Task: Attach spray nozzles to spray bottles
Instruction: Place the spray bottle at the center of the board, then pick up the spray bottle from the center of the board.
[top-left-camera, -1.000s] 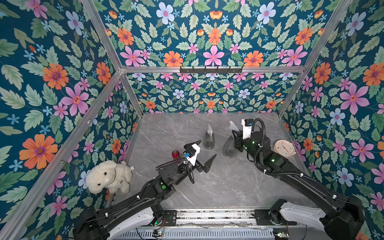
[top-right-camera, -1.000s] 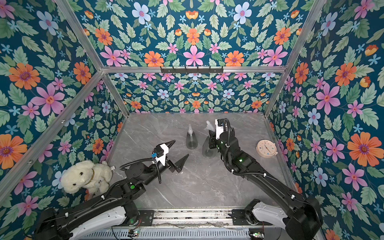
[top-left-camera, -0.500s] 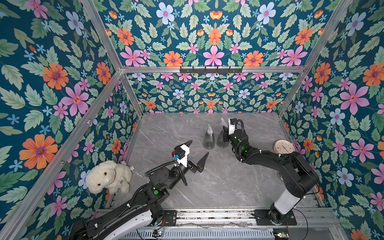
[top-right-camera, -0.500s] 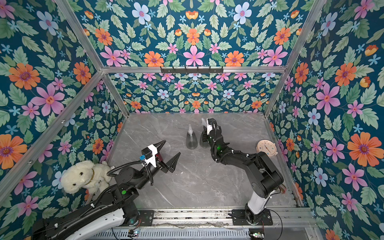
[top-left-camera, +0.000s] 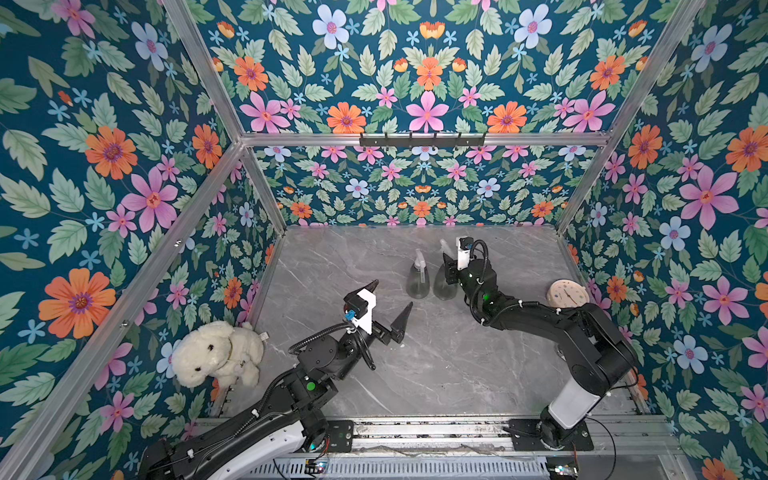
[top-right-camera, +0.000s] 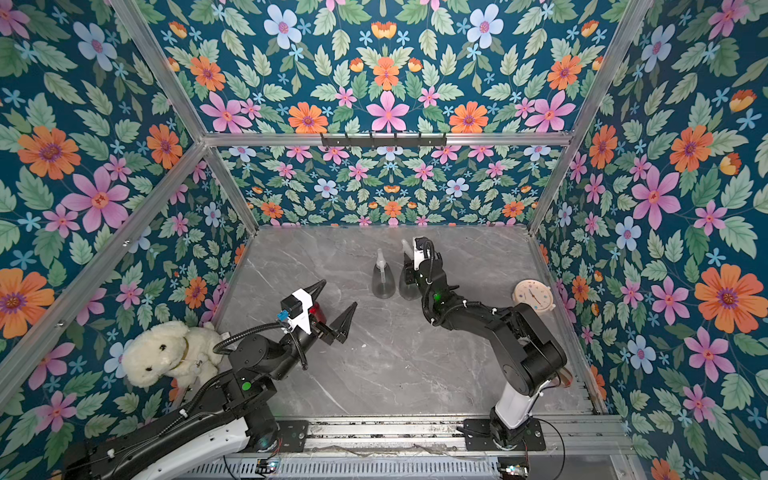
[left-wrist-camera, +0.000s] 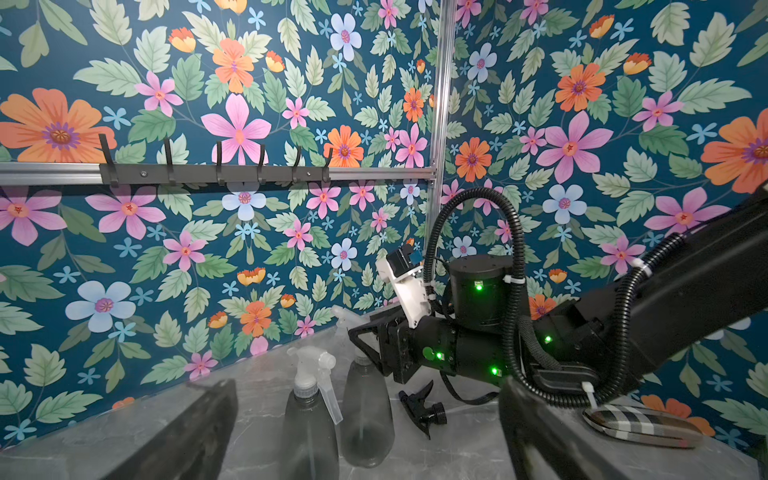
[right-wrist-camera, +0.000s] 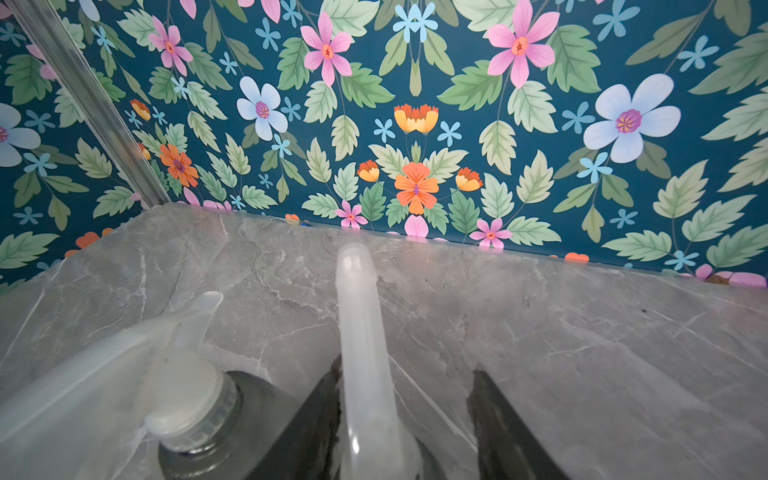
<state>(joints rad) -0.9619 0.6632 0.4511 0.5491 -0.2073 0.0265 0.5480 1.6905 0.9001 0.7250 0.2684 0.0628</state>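
Right wrist view: right gripper (right-wrist-camera: 407, 370) jaws released, parted astride translucent whitish trigger spray nozzle (right-wrist-camera: 361, 332) seated on smoky-grey cone plastic bottle (left-wrist-camera: 368, 415). Second grey cone bottle (left-wrist-camera: 309, 432) just beside, capped too. Your next target, likely: small black trigger nozzle (left-wrist-camera: 419, 405), flat on tabletop (top-left-camera: 436, 374) under right arm, which blocks reach from above; dip tube seems to trail away from grey bottles. Shiny red cylindrical bottle (top-right-camera: 314, 309) beside left gripper (top-left-camera: 392, 294), jaws wide, empty.

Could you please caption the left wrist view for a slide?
Two grey spray bottles side by side, right gripper at the farther one's whitish nozzle, black nozzle lying on the table.
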